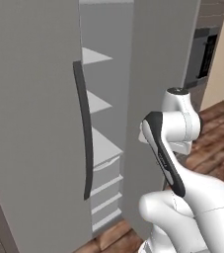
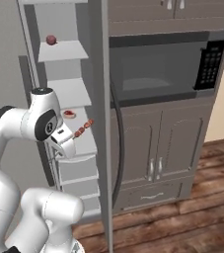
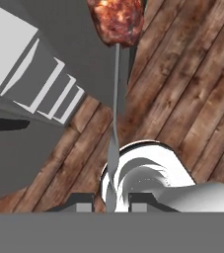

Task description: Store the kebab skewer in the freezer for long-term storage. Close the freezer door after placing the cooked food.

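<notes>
Reddish-brown meat chunks on skewer (image 2: 84, 128) pinched at bare metal end by claw (image 2: 68, 140); stick's long axis runs straight out from fingertips, up and rightward toward shelf (image 2: 86, 143) inside open freezer (image 2: 66, 91); door (image 2: 99, 123) edge just beside tip

Kebab skewer (image 2: 84, 128) tilts upward before the open freezer (image 2: 66, 94) shelves, seemingly not resting; freezer door (image 2: 99, 123) stands ajar.
</notes>
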